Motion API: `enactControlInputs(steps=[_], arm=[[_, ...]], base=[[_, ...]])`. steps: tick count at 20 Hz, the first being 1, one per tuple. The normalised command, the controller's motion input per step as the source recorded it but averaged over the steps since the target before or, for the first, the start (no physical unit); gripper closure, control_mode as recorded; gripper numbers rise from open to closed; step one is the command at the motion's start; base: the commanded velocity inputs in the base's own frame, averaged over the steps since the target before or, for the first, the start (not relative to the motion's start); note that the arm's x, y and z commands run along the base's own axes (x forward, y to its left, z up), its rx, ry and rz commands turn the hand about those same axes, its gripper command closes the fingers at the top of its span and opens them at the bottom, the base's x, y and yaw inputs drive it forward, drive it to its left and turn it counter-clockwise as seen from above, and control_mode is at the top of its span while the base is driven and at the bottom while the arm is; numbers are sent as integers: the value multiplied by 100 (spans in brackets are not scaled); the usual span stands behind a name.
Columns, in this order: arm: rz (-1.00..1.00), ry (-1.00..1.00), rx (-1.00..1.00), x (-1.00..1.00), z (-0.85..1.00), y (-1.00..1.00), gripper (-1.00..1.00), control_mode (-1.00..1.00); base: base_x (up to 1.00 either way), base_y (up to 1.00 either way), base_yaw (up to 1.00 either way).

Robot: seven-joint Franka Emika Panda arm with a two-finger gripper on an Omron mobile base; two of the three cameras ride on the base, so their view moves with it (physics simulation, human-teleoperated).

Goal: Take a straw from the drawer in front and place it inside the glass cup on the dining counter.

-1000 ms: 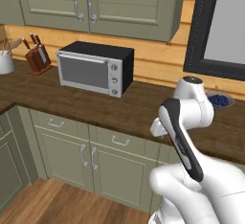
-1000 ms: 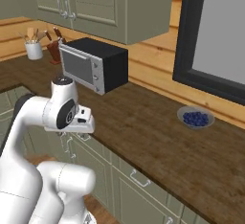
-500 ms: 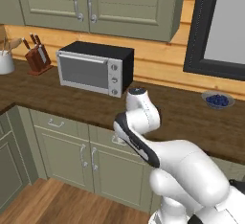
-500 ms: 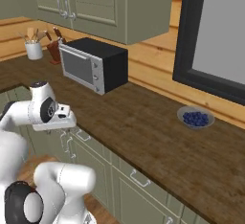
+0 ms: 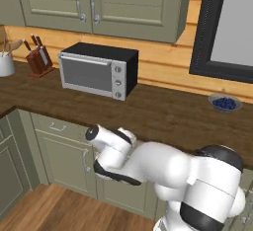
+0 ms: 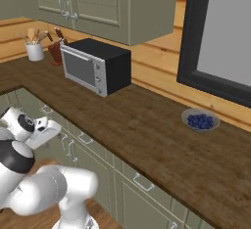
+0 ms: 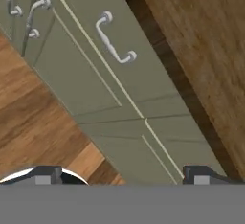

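With fingers [image 7: 119,173] spread wide and empty, the arm faced the shut drawer [image 7: 93,58], whose handle [image 7: 114,39] needed grasping next.

Your arm [image 5: 163,168] is glossy white, built of thick rounded segments like swollen tubes. Dark grey to black rings mark its joints, the widest a black band low on the right. Round dark caps with pale rims close off the joint ends.
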Motion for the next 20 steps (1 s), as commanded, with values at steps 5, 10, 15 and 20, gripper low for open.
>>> enactControlInputs(steps=[5,10,15,20], arm=[[3,-15,-50,12,-12,38,-100,-100],[1,-4,-43,20,-12,13,-100,-100],[0,-11,-20,8,-39,-1,-100,-100],[0,-4,-4,18,-19,-19,-100,-100]], base=[[0,0,0],[0,0,0],[0,0,0],[0,0,0]])
